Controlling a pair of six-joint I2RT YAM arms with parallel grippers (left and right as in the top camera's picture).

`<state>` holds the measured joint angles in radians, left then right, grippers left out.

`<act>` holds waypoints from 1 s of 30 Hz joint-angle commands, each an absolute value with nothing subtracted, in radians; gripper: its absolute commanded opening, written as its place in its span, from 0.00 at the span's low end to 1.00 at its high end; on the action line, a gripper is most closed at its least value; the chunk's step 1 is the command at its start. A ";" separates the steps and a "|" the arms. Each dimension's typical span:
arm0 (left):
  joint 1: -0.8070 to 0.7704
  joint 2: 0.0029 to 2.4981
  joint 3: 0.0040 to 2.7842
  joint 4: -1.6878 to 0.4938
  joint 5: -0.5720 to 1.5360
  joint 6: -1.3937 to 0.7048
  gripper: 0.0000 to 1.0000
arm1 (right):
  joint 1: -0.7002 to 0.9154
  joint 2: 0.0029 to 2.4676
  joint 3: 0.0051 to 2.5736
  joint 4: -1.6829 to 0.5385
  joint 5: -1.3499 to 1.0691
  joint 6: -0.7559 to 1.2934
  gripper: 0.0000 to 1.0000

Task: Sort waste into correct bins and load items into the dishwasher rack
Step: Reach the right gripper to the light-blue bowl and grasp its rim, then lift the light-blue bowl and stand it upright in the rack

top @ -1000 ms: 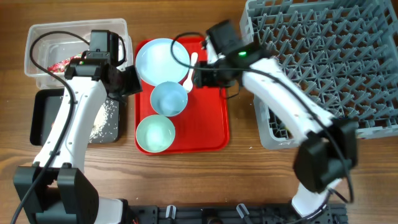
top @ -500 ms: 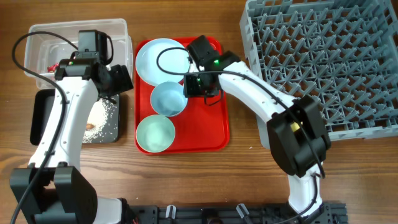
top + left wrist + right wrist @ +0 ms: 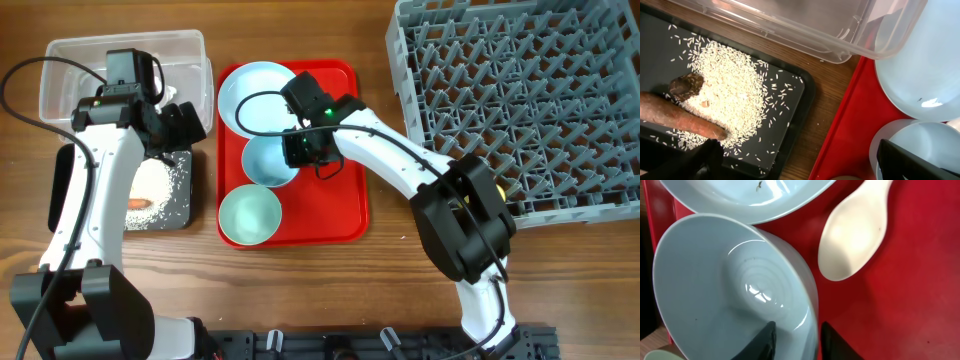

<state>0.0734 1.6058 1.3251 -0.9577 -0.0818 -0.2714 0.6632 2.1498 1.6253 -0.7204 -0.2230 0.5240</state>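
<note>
Rice point(image 3: 725, 90) in black tray point(image 3: 792, 122); left tool point(image 3: 802, 167) spread; right tool point(image 3: 797, 342) spread astride bowl point(image 3: 730, 290) rim.

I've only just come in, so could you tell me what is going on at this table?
The right gripper, open, straddles the rim of the light blue bowl on the red tray. The left gripper hovers open and empty by the black tray, which holds rice grains, a carrot stick and a brown lump. The plate, spoon and mint bowl are not yet racked.
</note>
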 commanded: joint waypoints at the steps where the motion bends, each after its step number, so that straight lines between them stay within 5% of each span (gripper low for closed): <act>1: 0.078 1.584 1.345 -0.955 -0.091 -0.270 1.00 | 0.664 2.169 1.628 -0.719 -0.199 0.527 0.18; 3: 0.078 1.584 1.345 -0.955 -0.091 -0.270 1.00 | 0.664 2.169 1.628 -0.719 -0.194 0.527 0.05; 18: 0.078 1.584 1.345 -0.955 -0.091 -0.270 1.00 | 0.595 1.969 1.631 -0.745 -0.117 0.495 0.04; 30: 0.078 1.584 1.345 -0.955 -0.091 -0.270 1.00 | 0.515 1.612 1.631 -0.805 0.958 0.456 0.04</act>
